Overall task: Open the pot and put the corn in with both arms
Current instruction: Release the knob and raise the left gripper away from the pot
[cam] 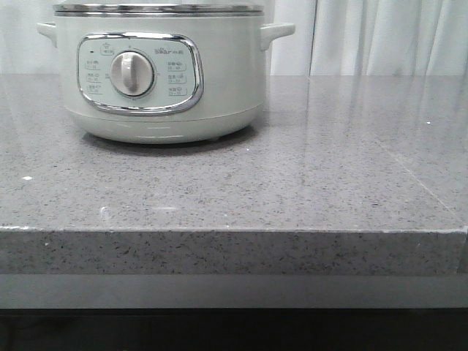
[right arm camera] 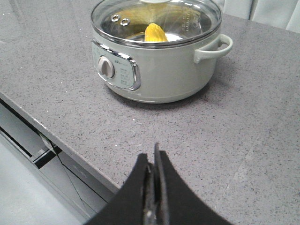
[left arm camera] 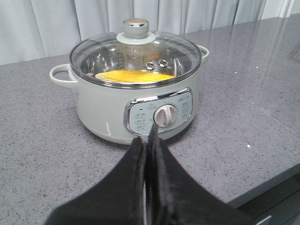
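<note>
The pale grey-green pot (cam: 157,77) stands on the grey stone counter at the back left, its dial panel facing me. It also shows in the left wrist view (left arm camera: 133,93) and the right wrist view (right arm camera: 157,56). Its glass lid (left arm camera: 136,47) with a chrome knob sits closed on the rim. The yellow corn (left arm camera: 133,76) lies inside the pot under the lid, also seen in the right wrist view (right arm camera: 155,33). My left gripper (left arm camera: 151,140) is shut and empty, in front of the pot. My right gripper (right arm camera: 153,161) is shut and empty, near the counter's front edge. Neither gripper shows in the front view.
The grey speckled counter (cam: 329,168) stretches to the right of the pot, with its front edge (cam: 234,232) low in the front view. White curtains (cam: 380,36) hang behind. A dark drawer front (right arm camera: 42,154) lies below the counter edge.
</note>
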